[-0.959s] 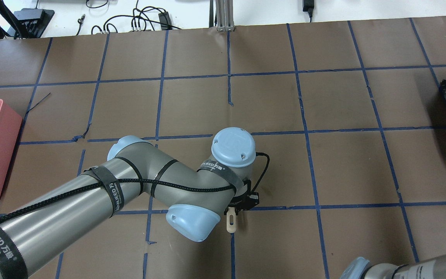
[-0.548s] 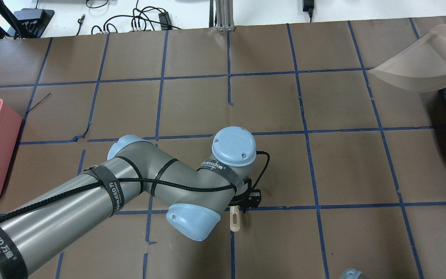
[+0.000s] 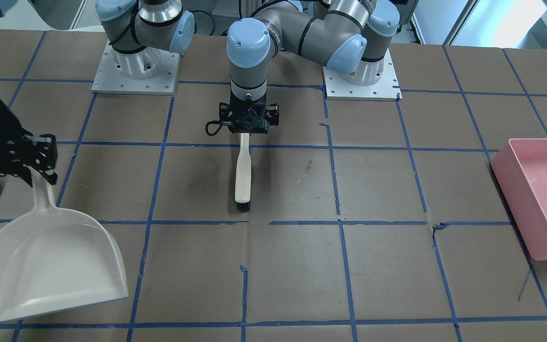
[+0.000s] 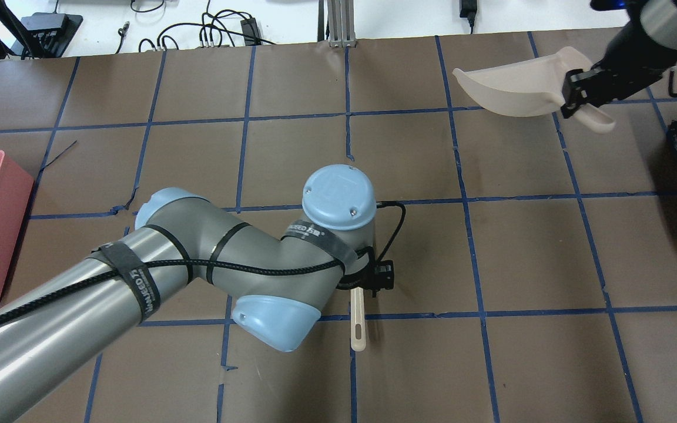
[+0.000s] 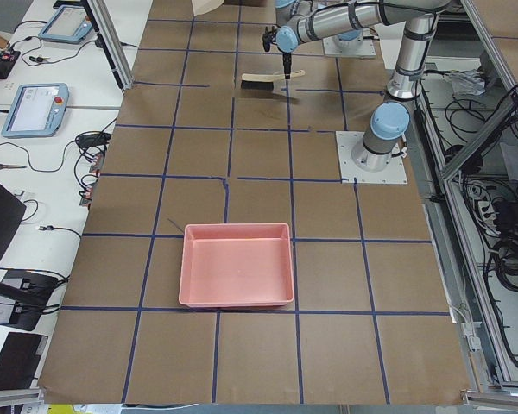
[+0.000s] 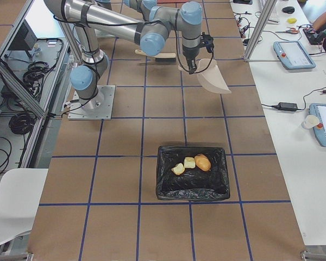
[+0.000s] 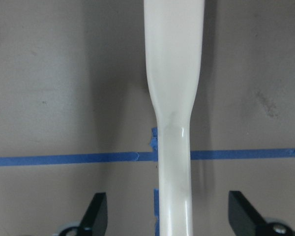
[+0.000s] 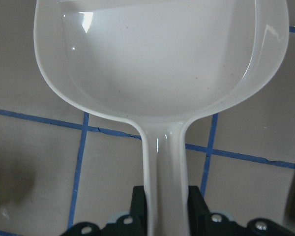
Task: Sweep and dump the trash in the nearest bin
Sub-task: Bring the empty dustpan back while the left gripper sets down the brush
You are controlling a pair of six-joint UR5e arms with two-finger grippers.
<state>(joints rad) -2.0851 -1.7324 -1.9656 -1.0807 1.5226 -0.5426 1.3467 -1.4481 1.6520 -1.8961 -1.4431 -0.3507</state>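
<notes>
Inside the black-lined bin [image 6: 191, 194], three food scraps [image 6: 191, 162], one golden-brown bun [image 6: 202, 162] and two pale yellow chunks [image 6: 179, 169], are being held. The handle of the white plastic dustpan [image 3: 50, 266] is being clamped by the right gripper [image 8: 167, 204]; the white-handled brush [image 3: 242, 175] is being straddled by the wide-spread fingers of the left gripper [image 7: 169, 216]; a light-pink plastic tub [image 5: 237, 302] is being kept well apart from the bin

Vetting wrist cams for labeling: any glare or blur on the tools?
Right wrist view: sharp, with white glare spots on the dustpan bowl and handle. Left wrist view: the brush handle is slightly soft, out of focus, with one small highlight. Front-facing view: even light, faint shadow beside the brush.
</notes>
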